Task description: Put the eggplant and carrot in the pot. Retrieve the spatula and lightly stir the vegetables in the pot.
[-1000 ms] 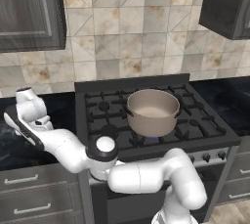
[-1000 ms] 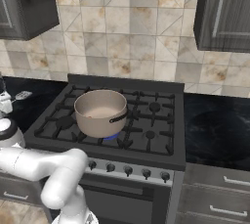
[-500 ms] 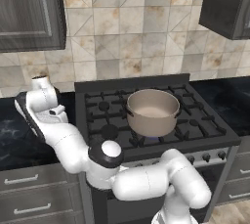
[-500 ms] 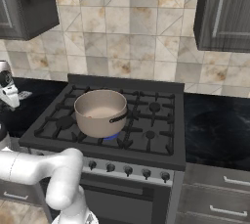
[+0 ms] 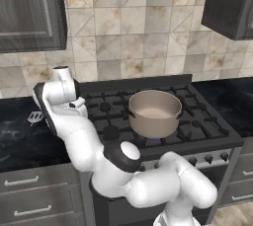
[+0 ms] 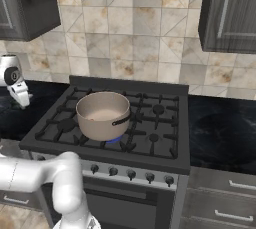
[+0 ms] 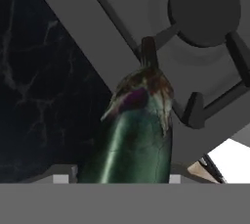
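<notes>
Eggplant [image 7: 139, 135] fills the lower centre of the hand view, jaws clamped on it; pot [image 5: 154, 112] sits mid-frame on the stove [image 5: 197, 121]

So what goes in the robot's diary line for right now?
gripper: shut on eggplant | position: above stove edge | pot: on burner, no vegetables visible

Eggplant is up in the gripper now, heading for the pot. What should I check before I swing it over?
1. Eggplant between the fingers: ok, seen in the hand view.
2. Firm grip: cannot tell, the fingertips are hidden.
3. Eggplant lifted off the counter: ok.
4. Pot upright on the stove: ok.
5. Pot open, no lid: ok.
6. Spatula out of the swing path, on the counter left of the arm: ok.
</notes>
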Tool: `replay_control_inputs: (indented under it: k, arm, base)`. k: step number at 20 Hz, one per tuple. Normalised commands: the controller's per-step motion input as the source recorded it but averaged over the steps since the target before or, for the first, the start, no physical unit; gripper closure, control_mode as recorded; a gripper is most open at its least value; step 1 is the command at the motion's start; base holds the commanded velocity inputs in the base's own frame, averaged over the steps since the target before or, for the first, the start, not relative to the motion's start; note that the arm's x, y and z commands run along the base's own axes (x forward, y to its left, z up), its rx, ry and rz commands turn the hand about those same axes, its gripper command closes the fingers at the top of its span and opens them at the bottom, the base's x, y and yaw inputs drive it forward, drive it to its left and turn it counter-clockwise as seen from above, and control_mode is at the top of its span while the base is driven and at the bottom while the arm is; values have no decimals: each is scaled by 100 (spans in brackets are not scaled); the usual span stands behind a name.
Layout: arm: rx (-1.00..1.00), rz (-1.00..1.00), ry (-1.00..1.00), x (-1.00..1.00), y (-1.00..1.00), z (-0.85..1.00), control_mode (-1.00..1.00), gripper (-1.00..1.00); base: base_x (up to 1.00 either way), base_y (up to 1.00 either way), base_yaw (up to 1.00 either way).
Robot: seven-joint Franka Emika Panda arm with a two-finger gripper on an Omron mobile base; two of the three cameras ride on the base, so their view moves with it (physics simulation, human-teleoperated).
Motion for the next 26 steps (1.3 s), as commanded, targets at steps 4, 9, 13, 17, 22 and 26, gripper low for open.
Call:
replay_control_inputs:
  k: [4, 9, 13, 17, 22, 26]
  arm:
    - [0, 0, -14, -23, -70, 56, -100, 100]
    - [0, 1, -16, -17, -66, 56, -100, 100]
    - [0, 0, -14, -4, -73, 31, -100, 100]
    - [0, 1, -17, -3, -76, 15, -100, 100]
    - [0, 2, -29, -1, -72, 5, -100, 100]
    - [0, 0, -6, 14, -80, 3, -100, 100]
  base:
    - [0, 0, 0]
    - [0, 0, 0]
    - [0, 0, 0]
    - [0, 0, 0]
    - [0, 0, 0]
    - [0, 0, 0]
